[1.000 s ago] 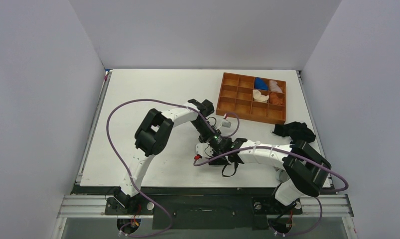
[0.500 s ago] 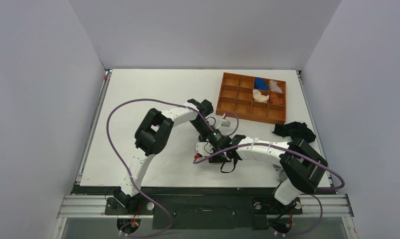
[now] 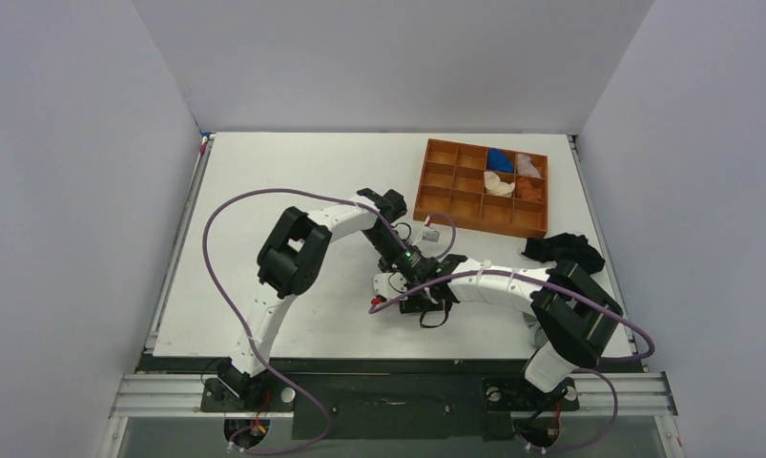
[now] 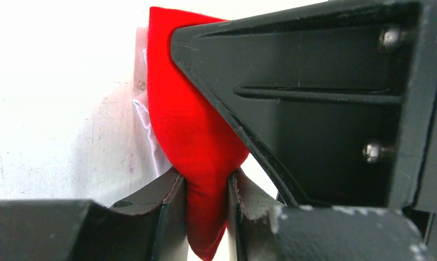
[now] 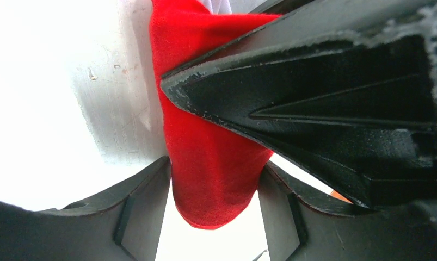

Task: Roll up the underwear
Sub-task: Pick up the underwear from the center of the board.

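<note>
Nearest me, both arms meet over the front middle of the table [image 3: 264,172], and the underwear [image 4: 189,125] lies there between them. My left gripper [image 4: 205,202] is pinched tight on a thin fold of it. My right gripper [image 5: 213,202] is still part open around a thicker fold, with cloth touching both fingers. The fabric is bright red, with white showing at one edge. From above, the wrists cover nearly all of it and only a red speck shows.

Farther right lies a black garment [image 3: 562,250]. A small grey-white thing [image 3: 433,230] sits just before the tray; I can't make out what it is.

Farthest, the wooden tray [image 3: 443,177] holds bundles in four compartments: blue and a pale one in the back row, white and rust-orange in the middle row.
</note>
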Available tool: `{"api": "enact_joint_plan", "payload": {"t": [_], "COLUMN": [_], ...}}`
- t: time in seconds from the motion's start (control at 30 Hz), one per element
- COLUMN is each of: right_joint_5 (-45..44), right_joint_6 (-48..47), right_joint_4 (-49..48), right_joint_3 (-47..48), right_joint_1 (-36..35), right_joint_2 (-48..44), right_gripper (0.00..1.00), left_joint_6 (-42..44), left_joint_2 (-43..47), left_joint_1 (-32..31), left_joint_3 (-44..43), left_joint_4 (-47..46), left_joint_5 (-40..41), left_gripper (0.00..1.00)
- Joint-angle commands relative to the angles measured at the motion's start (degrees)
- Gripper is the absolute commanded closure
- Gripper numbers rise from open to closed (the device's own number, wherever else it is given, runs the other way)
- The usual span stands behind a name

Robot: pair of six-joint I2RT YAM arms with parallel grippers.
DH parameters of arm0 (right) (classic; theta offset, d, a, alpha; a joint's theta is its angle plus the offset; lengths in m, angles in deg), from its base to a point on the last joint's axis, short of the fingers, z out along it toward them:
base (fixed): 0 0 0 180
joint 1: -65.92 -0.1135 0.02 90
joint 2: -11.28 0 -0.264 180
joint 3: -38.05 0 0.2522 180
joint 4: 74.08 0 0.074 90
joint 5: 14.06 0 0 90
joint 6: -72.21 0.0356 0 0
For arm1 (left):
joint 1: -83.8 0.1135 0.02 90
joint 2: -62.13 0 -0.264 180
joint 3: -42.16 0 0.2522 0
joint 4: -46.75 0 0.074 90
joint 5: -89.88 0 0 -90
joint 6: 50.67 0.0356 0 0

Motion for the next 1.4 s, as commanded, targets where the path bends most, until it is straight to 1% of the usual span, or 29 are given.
{"api": "enact_joint_plan", "payload": {"t": [0.0, 0.27, 0.4, 0.67, 1.03, 1.37], "right_joint_5": [1.30, 0.89, 1.48, 2.11, 3.48, 2.11], "right_joint_6": [-0.63, -0.86, -0.69, -0.96, -2.35, -0.06], "right_joint_4": [-7.25, -8.84, -9.83, -14.12, -12.84, -11.89], "right_joint_3": [1.46, 0.80, -1.03, -5.81, -5.03, -3.15], "right_joint_1": [0.98, 1.91, 2.54, 3.86, 4.02, 1.22], "right_joint_2": [2.31, 1.76, -0.15, -3.82, -3.57, -1.84], "right_gripper": [0.43, 0.41, 0.41, 0.40, 0.38, 0.32], "left_joint_6": [6.55, 8.48, 10.94, 13.40, 13.84, 13.64], "left_joint_2": [-4.94, -5.14, -6.20, -6.03, -6.87, -7.13], "left_joint_1": [-3.08, -3.02, -2.86, -2.82, -2.90, -2.73], "left_joint_3": [1.56, 1.50, 0.66, 1.53, 0.81, 0.24], "left_joint_4": [-0.96, 0.47, 2.70, 3.01, 3.85, 4.55], "left_joint_5": [10.95, 8.76, 6.60, 4.96, 4.90, 4.35], "left_gripper": [1.00, 1.00, 1.00, 1.00, 1.00, 1.00]}}
